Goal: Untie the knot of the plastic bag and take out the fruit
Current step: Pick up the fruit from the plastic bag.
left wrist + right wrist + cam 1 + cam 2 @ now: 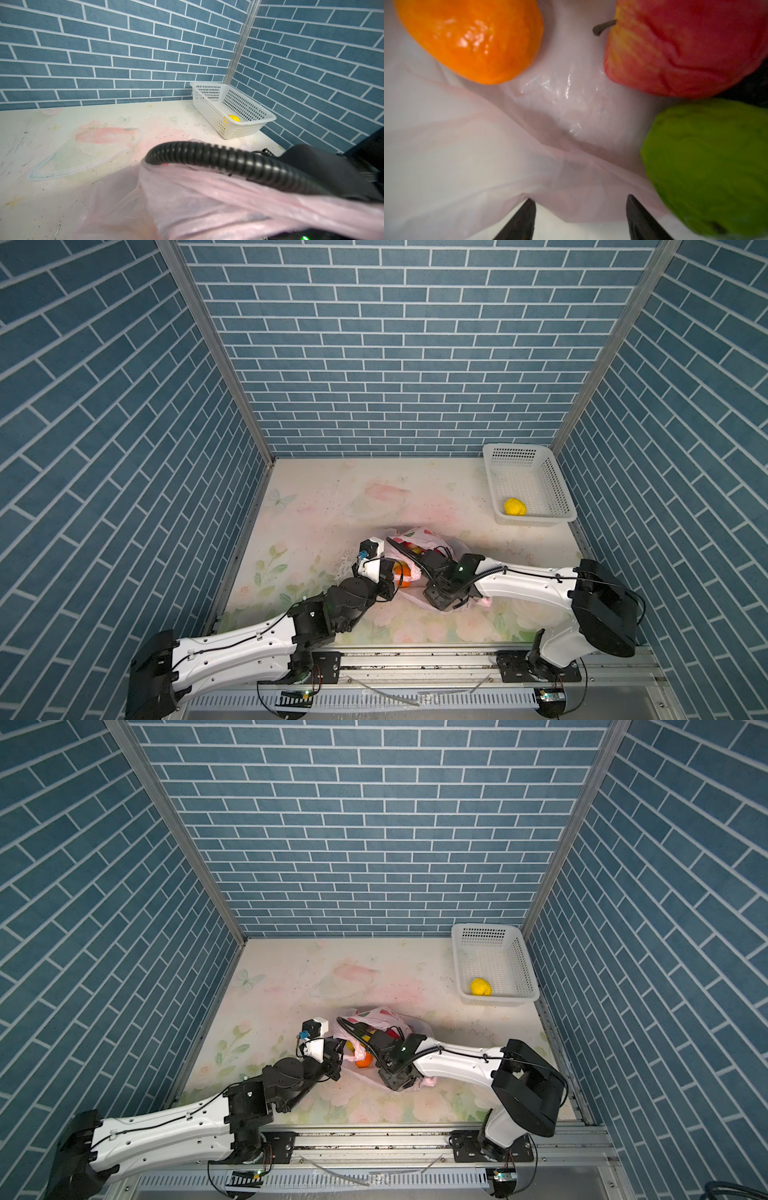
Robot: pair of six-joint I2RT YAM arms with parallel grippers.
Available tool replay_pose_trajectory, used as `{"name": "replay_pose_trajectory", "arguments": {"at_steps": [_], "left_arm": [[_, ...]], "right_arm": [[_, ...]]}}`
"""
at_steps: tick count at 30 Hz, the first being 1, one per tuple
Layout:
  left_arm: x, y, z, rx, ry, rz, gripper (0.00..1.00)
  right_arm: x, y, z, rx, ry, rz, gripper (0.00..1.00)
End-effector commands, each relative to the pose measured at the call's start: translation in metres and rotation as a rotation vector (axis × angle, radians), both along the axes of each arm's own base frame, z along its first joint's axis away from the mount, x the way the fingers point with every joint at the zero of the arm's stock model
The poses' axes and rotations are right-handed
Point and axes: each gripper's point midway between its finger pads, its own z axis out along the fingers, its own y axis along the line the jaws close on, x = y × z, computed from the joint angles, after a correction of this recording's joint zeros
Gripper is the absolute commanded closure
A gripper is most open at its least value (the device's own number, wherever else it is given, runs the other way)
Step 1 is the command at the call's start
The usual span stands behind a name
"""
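Right tool [579, 198] spread inside plastic bag [467, 155], gap between fruit [471, 39].

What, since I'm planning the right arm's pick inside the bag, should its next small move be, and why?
Probably slide the right gripper toward the green fruit and close on it. In the right wrist view its jaws stand open and empty inside the plastic bag; the green fruit lies nearest one fingertip, while the orange and red apple sit farther off.

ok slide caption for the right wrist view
Right fingers open inside the plastic bag, near an orange, red apple and green fruit
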Motion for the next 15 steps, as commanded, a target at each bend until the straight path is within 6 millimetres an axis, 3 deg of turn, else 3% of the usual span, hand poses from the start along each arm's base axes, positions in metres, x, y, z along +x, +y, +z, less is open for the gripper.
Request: {"name": "replay_pose_trajectory", "arguments": {"at_steps": [1, 6, 11, 15], "left_arm": [[-0.003, -0.008, 0.011, -0.037, -0.004, -0.042, 0.91], [-0.010, -0.015, -0.003, -0.011, 0.038, -0.097, 0.91], [-0.016, -0.020, -0.022, 0.002, 0.094, -0.136, 0.91], [-0.017, -0.019, -0.028, -0.003, 0.109, -0.138, 0.91]], "right_arm": [[0.025, 0.026, 0.023, 0.131, -0.011, -0.081, 0.29], [0.053, 0.048, 0.043, 0.233, -0.009, -0.181, 0.26], [0.084, 0.035, 0.043, 0.223, -0.084, -0.370, 0.23], [0.097, 0.037, 0.043, 0.274, -0.073, -0.457, 0.23]]}}
